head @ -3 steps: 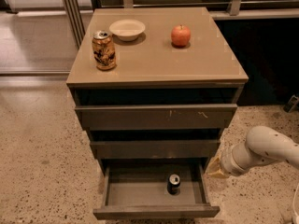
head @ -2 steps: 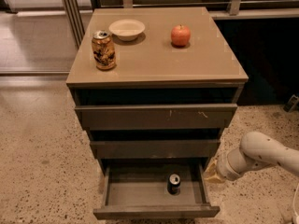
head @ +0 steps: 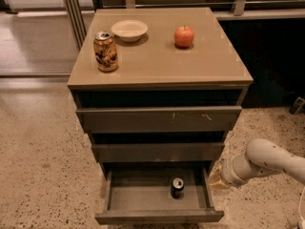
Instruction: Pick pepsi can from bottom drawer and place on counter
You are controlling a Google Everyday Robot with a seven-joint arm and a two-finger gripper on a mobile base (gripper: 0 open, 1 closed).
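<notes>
The pepsi can (head: 177,187) stands upright inside the bottom drawer (head: 157,216), while the gripper (head: 215,176) hangs just outside its right wall; spread or closed, I can't tell.

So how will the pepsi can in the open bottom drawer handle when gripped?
The pepsi can stands upright and narrow, so a sideways nudge would probably tip it, then it could roll. Its smooth wall is likely rigid but slippery. The tool sits outside the bottom drawer, at its right.

Gripper (head: 215,176) just beside the right wall of the bottom drawer (head: 138,194), partly hidden by its wrist, arm (head: 271,159) cut off at right edge, label on the pepsi can (head: 177,188) too small to read
</notes>
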